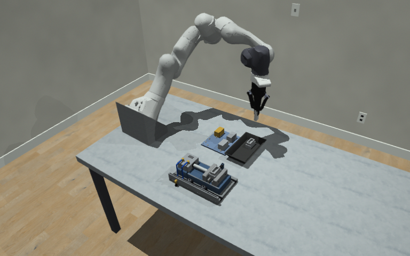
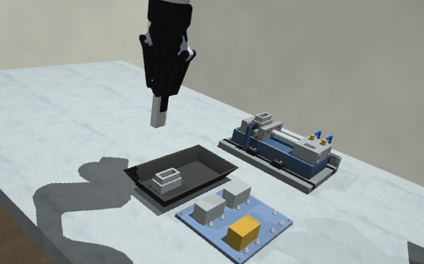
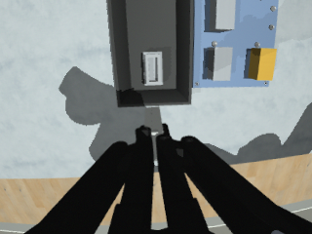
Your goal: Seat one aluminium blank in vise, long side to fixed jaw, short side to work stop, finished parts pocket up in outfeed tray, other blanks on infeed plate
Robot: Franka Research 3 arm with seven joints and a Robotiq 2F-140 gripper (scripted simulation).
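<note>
The tool (image 2: 159, 108) hung high over the bench (image 2: 66, 107), its fingers clenched together on nothing, just off the far end of the outfeed tray (image 2: 220, 167) below it. One finished part (image 2: 167, 180) lay flat in that tray, pocket up, where the task wants it. A second finished part (image 2: 264, 119) sat in the vise (image 2: 279, 161), well beyond the tray from the tool, occupying the opening that an aluminium blank must fill; it appeared to rest between the end blocks, though the view was too distant to say how it was seated. Beside the tray, on the side away from the tool, two aluminium blanks (image 2: 236, 193) (image 2: 209, 208) and one brass blank (image 2: 242, 232) stood on the infeed plate (image 2: 275, 230), each between locating pins. With the fingers pressed together, the tool would have to spread them before grasping anything, and the vise part probably had to be cleared first.
</note>
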